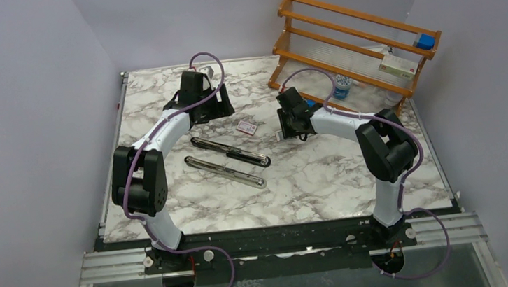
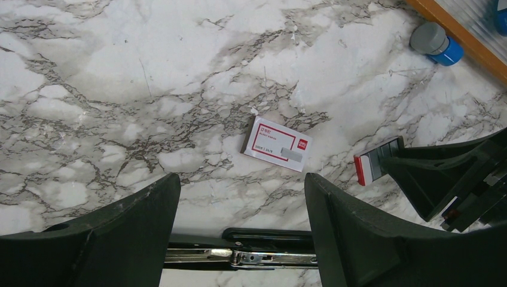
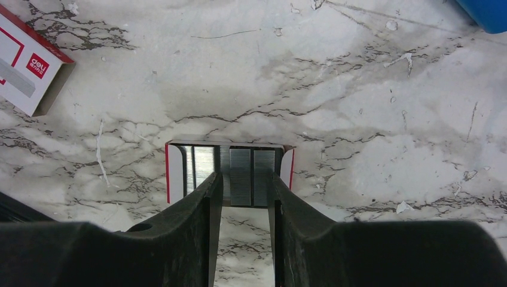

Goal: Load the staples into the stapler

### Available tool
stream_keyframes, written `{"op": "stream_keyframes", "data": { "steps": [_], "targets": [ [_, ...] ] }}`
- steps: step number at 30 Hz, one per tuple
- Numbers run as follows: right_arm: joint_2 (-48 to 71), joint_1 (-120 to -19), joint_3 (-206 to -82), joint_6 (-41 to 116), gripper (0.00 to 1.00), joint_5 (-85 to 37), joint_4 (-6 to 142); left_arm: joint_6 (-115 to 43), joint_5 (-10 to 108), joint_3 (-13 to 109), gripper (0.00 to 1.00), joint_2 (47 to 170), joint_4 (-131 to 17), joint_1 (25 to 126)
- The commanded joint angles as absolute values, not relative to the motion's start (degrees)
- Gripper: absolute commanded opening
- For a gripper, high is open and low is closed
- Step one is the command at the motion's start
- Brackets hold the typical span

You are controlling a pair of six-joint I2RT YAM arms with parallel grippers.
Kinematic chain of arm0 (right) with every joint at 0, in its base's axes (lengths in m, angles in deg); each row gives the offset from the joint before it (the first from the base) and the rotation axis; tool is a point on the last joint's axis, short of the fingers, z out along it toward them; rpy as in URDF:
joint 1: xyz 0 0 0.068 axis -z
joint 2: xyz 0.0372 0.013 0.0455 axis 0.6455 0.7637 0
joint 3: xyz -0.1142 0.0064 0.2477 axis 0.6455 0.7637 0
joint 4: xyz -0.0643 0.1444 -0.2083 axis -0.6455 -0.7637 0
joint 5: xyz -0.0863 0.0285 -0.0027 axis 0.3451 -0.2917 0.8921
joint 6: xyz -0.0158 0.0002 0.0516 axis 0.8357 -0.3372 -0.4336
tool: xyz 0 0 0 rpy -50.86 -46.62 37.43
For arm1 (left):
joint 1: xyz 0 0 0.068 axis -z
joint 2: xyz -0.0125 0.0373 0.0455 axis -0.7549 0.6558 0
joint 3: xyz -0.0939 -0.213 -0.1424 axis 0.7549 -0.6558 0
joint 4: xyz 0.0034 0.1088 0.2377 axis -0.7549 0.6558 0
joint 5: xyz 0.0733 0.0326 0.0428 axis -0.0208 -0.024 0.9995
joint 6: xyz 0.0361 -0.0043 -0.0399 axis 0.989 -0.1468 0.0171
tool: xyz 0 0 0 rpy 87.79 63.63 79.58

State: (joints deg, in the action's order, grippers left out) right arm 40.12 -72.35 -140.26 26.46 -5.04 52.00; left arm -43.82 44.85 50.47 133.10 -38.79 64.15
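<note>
The stapler lies swung open flat on the marble, black upper half beside the silver channel; its hinge part shows under my left gripper, which hangs open above it with nothing between its fingers. The staples' white-and-red box sleeve lies flat, just beyond the stapler. Its inner tray, holding grey staple strips, lies right of the sleeve. My right gripper stands part open, fingertips astride two strips at the tray's near edge, with a gap on the left side.
A wooden rack stands at the back right with a small box and a blue block on it. A blue-capped bottle lies by its foot, close behind the right arm.
</note>
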Motion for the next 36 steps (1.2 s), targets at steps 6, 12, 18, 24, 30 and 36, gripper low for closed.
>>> {"op": "stream_keyframes", "data": {
  "steps": [6,12,18,24,30,36],
  "targets": [
    [41.5,-72.1,-140.4,26.8,0.38,-1.5,49.8,-43.3,45.0,51.3,0.79,134.1,-38.5,64.4],
    [40.8,-72.1,-139.8,26.7,0.39,-1.4,50.5,-43.3,45.0,51.3,0.79,134.1,-38.4,64.4],
    [39.3,-72.0,-138.8,25.8,0.4,-2.3,52.1,-43.3,45.0,51.3,0.79,134.0,-38.4,64.4],
    [37.8,-71.6,-137.6,25.5,0.4,-1.9,53.0,-43.3,45.1,51.3,0.79,134.0,-38.4,64.5],
    [37.6,-71.3,-137.3,25.5,0.4,-1.7,52.9,-43.3,45.1,51.4,0.79,133.9,-38.4,64.5],
    [36.5,-71.2,-136.5,25.3,0.4,-1.5,53.9,-43.3,45.1,51.4,0.79,134.0,-38.3,64.4]
  ]
}}
